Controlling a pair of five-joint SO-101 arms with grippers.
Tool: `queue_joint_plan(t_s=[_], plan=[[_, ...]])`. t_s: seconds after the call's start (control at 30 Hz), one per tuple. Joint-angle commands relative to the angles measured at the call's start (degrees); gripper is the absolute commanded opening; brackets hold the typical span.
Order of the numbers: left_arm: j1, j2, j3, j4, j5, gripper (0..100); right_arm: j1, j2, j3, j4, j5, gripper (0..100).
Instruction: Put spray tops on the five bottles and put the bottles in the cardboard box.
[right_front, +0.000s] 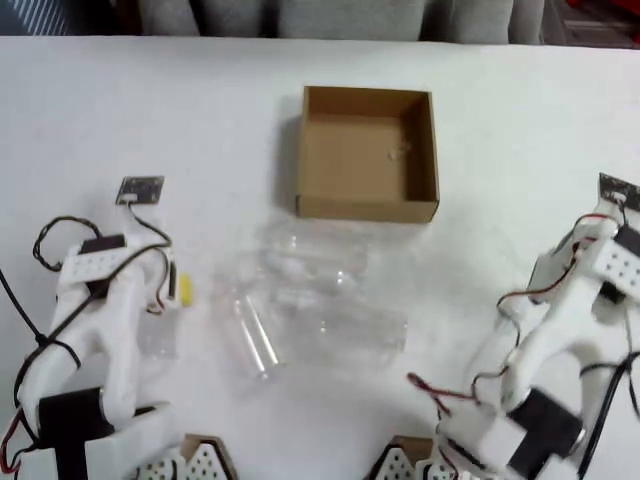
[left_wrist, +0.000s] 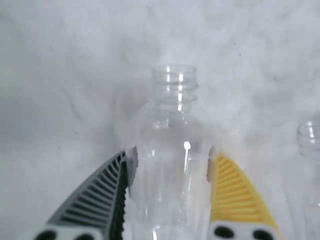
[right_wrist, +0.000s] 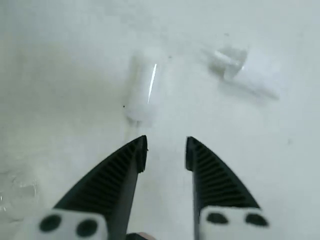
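The left gripper (left_wrist: 170, 159) is pinching a clear bottle (left_wrist: 172, 120) by its body, the threaded neck showing open. The right gripper (right_wrist: 166, 145) is hovering over the table (right_wrist: 60, 75) with its fingers spread, and what may be a spray top (right_wrist: 142, 92) is lying just ahead. More bottles (right_front: 310, 300) are lying near the cardboard box (right_front: 365, 208).

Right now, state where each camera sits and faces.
High view: fixed above, looking down on the table, cardboard box, left arm and right arm.
Left wrist view: on the left arm, facing the left hand shut on a clear bottle.
Right wrist view: on the right arm, facing the table past the open right hand.
Shared: high and left wrist views show the yellow finger.
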Motion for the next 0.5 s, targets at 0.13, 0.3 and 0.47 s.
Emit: queue_joint_plan(t_s=[0.13,0.3,0.47], plan=[[-0.13,-0.57,-2.37,-0.88,-0.70,2,-1.71,-13.41,12.48,-9.01,-5.98,12.8],[-0.13,-0.57,-2.29,-0.88,-0.70,2,-4.70,-9.45,14.33,-13.05,-6.68,12.7],[-0.13,-0.57,-2.29,-0.88,-0.70,2,-4.79,-2.68,12.75,-17.36,-8.53,12.7]])
